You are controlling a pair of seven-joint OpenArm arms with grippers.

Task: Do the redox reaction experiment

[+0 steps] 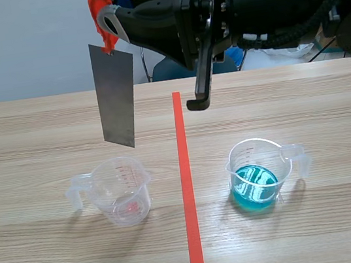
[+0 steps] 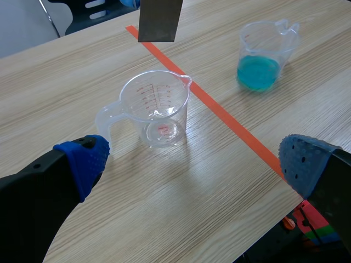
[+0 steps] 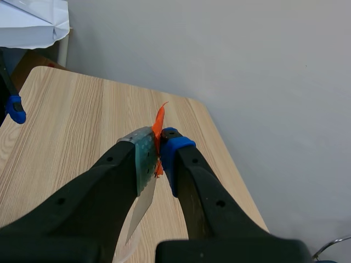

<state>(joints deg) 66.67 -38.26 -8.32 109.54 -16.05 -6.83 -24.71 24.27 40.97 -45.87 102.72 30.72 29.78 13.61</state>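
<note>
**Over the empty cup (image 1: 121, 191), a metal sheet (image 1: 117, 94) hangs by a strip**

At the upper left of the scene view, the right pincer (image 1: 108, 24) is closed on an orange-red strip tied to the sheet's top end. Flat, dull grey and rectangular, the sheet hangs upright clear of the bench (image 1: 31, 140). A cup of blue liquid (image 1: 258, 175) stands at right. The left pincer (image 2: 197, 161) stands wide apart, gripping nothing.

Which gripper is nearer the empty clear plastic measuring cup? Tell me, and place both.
Left. The left gripper sits open, low, with the empty clear plastic measuring cup just ahead of it. The right gripper is raised above the cup, shut on a strip tied to a grey metal sheet.
</note>
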